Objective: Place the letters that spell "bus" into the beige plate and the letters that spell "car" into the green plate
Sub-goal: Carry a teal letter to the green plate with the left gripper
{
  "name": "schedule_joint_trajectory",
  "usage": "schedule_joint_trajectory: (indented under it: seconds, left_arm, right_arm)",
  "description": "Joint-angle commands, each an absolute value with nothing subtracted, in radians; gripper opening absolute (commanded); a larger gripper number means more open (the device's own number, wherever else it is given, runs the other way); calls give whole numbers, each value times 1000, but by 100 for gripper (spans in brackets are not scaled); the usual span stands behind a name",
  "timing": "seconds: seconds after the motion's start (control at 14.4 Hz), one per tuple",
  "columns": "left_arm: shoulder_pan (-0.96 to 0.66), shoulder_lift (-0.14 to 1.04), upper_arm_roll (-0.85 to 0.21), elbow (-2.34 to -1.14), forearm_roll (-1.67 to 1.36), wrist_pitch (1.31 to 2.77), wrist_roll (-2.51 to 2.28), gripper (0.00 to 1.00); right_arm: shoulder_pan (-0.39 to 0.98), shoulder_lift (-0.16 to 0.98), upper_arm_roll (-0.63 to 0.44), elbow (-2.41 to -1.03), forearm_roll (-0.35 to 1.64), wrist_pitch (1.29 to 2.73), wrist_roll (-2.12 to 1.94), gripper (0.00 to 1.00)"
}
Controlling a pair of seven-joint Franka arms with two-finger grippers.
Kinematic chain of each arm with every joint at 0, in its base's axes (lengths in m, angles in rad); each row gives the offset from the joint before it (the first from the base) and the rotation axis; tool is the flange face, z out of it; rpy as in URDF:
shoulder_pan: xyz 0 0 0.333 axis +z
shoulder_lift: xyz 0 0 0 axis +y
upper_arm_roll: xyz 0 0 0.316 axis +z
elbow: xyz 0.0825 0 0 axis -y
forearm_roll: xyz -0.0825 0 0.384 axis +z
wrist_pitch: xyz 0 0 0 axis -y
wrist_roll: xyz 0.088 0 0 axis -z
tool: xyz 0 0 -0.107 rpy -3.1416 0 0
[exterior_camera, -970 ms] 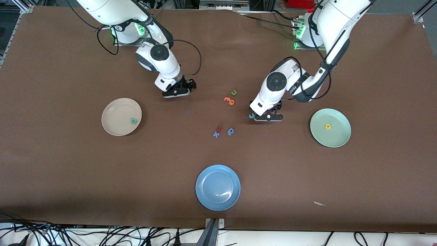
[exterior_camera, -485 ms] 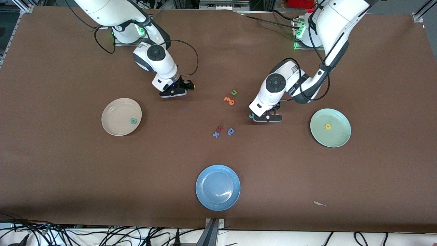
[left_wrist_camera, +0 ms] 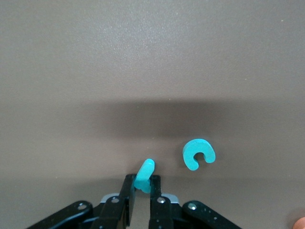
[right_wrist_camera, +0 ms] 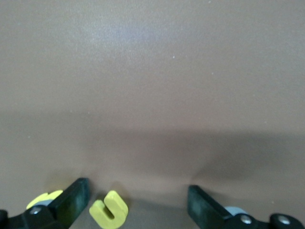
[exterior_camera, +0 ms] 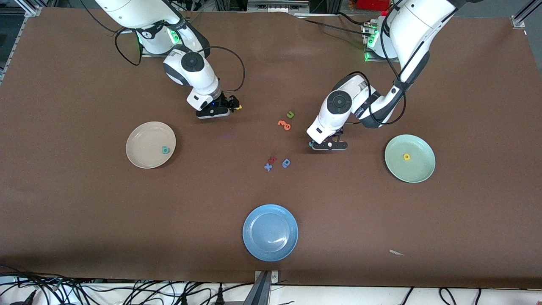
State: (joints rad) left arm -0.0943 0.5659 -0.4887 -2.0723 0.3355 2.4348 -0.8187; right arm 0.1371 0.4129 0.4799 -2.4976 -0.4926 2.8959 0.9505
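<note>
- tabletop [exterior_camera: 84, 212]: plain brown
- beige plate [exterior_camera: 146, 142] w/ teal b [exterior_camera: 165, 149]
- green plate [exterior_camera: 417, 167]: mint, yellow a [exterior_camera: 407, 156]
- blue plate [exterior_camera: 270, 232]
- c [left_wrist_camera: 198, 153] teal; u [right_wrist_camera: 109, 210] yellow

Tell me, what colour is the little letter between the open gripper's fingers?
Yellow. The "u" lies between the right gripper's open fingers, clearest in the right wrist view.

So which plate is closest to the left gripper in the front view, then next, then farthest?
From the left gripper, shut on a thin teal letter:
1. Green plate, toward the left arm's end of the table.
2. Blue plate, nearest the front camera.
3. Beige plate, toward the right arm's end.
</note>
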Motion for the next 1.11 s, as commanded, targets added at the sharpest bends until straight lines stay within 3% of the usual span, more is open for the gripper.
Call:
schedule_joint_trajectory:
  seconds: [0.0,0.14,0.35,0.55,0.97,1.04]
  left_arm:
    - [-94,581,-486,-2057,370,2421,-833,3]
    - [-71,566,-486,-2034,370,2387,-798,1]
    - [-25,554,-489,-1916,353,2144,-660,0]
    - [81,540,-488,-1864,353,1998,-452,0]
    - [320,494,-486,-1868,362,1940,-62,0]
    - [334,498,-485,-1867,371,1942,-37,0]
  right_arm:
    - [201,387,476,-2534,-515,2908,1035,100]
    - [242,390,476,-2534,-514,2907,1063,100]
    - [255,397,472,-2540,-520,2907,1063,99]
    - [253,397,466,-2537,-549,2907,1058,99]
    - [244,397,400,-2530,-673,2910,1052,99]
    - [244,399,400,-2530,-673,2910,1054,95]
